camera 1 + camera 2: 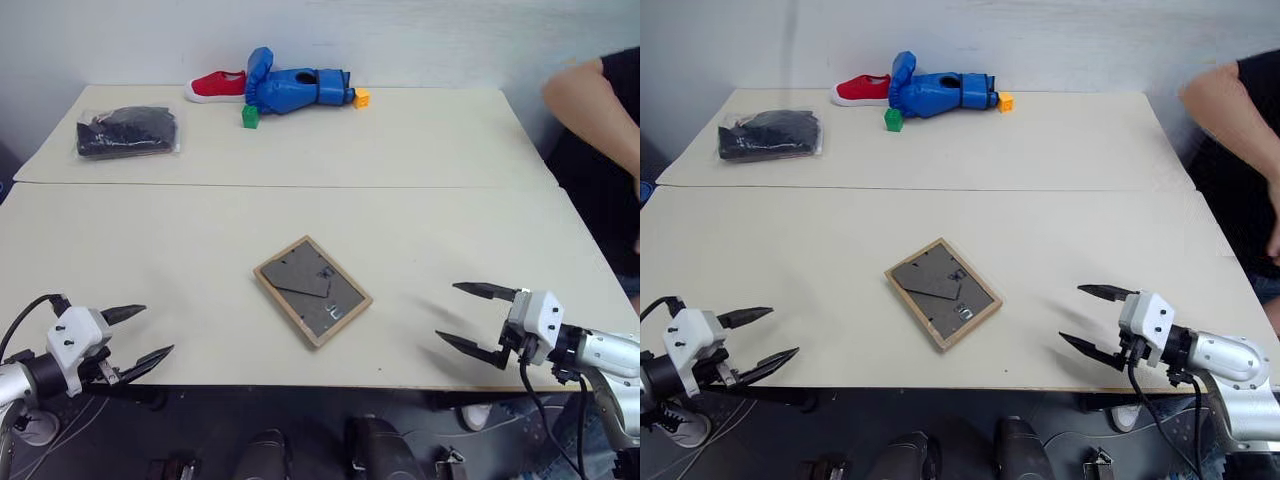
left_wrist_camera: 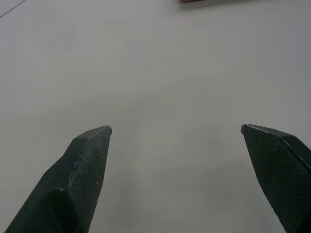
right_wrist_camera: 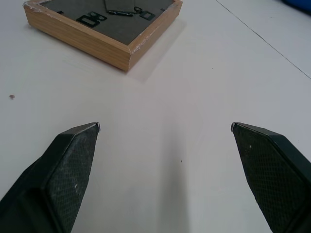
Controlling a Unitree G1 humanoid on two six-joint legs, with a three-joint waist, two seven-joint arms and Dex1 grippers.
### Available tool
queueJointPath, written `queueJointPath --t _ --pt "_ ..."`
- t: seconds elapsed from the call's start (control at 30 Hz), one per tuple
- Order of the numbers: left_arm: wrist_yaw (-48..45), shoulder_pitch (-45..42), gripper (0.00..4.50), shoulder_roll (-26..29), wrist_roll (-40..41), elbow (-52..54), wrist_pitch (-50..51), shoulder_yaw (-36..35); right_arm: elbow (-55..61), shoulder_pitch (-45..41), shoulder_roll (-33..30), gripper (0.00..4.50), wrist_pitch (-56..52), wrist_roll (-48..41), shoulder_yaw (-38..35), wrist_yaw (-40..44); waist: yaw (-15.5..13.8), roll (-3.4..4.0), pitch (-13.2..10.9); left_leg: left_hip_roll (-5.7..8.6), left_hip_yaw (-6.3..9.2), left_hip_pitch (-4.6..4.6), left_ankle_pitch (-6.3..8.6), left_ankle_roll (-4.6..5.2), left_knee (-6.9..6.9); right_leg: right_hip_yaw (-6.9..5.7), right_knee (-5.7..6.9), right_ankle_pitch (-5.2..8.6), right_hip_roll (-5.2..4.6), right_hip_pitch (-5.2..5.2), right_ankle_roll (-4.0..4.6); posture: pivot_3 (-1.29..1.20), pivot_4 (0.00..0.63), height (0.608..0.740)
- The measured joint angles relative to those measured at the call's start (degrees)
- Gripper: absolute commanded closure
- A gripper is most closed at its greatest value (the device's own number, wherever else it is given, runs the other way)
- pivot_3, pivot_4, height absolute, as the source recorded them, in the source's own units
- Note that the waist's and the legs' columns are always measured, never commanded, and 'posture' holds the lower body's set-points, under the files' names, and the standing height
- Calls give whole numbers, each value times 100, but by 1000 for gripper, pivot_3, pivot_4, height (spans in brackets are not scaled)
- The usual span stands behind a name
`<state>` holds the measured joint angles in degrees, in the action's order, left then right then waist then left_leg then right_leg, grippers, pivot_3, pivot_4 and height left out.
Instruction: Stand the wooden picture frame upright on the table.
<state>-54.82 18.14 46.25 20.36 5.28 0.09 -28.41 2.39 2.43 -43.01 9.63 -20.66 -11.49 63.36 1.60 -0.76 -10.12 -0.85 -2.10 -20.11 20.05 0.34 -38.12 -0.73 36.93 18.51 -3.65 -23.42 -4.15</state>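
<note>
The frame (image 1: 312, 290) lies flat and face-down on the table (image 1: 180, 260), near the front edge and about midway between the two grippers, touching neither. It is a small rectangle turned at a slant to the table's edges, one corner towards the robot. Its border is light wood with a plain, squared profile; the right wrist view shows the near corner (image 3: 127, 50) with pale scuffs along the top edge. Inside the border the back panel is dark grey, and the fold-out stand lies folded flat against it as a darker tapered flap. Small black metal fittings sit on the panel, one near the lower corner and others along the edge. The picture side is down and hidden. The left gripper (image 1: 138, 335) hovers over the table's front left part with its two black fingers spread wide and nothing between them. The right gripper (image 1: 470, 318) hovers at the front right, likewise spread and empty, pointing towards the frame. At the far side lie a black packet (image 1: 128, 132), a red shoe (image 1: 215, 86), a blue toy (image 1: 295, 88), a green block (image 1: 250, 116) and an orange block (image 1: 361, 98). A person's arm (image 1: 600, 100) shows at the right edge.
</note>
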Motion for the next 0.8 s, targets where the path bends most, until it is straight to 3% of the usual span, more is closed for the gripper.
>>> queueJointPath --t 0.2,0.23,0.3,0.4,0.67,0.7,0.8 --pt "62 60 0 -63 207 247 309 -95 -105 -127 46 28 20 5 20 6 0 0 0 0 0 0 0 0 0 -1 1 0 0 0 0 0 150 740" --pt "48 92 186 -62 267 381 443 -84 -148 -202 88 201 6 18 69 -15 6 -1 0 0 0 0 0 0 0 0 1 0 0 0 0 0 150 740" --pt "94 93 598 -72 470 772 819 -24 -234 -470 178 604 -180 121 313 -118 23 -1 0 0 0 1 -1 -2 -2 2 5 0 0 -1 0 0 150 740" --pt "556 -154 1577 -218 623 1339 1486 242 -402 -1068 354 1696 -545 443 773 -353 15 7 1 0 1 3 -3 -5 -2 2 8 0 0 -1 0 0 150 740" --pt "1641 -1146 4222 -813 -289 1898 2616 2496 -1640 -2274 1126 4500 87 1486 1785 -740 -8 8 2 5 -2 -15 -25 -38 -14 0 7 -3 5 -13 -6 0 150 740" --pt "1715 -1286 4466 -873 -341 1893 2669 2579 -1737 -2341 1201 4500 156 1558 1837 -755 -6 8 2 5 -3 -15 -25 -39 -17 0 9 -3 6 -12 -6 0 150 740" --pt "1858 -1982 4466 -1056 -508 1805 2977 3028 -1903 -2622 1588 4500 239 1669 2118 -784 9 7 3 4 -3 -10 -29 -42 -17 2 18 -4 10 -10 -8 0 150 740"
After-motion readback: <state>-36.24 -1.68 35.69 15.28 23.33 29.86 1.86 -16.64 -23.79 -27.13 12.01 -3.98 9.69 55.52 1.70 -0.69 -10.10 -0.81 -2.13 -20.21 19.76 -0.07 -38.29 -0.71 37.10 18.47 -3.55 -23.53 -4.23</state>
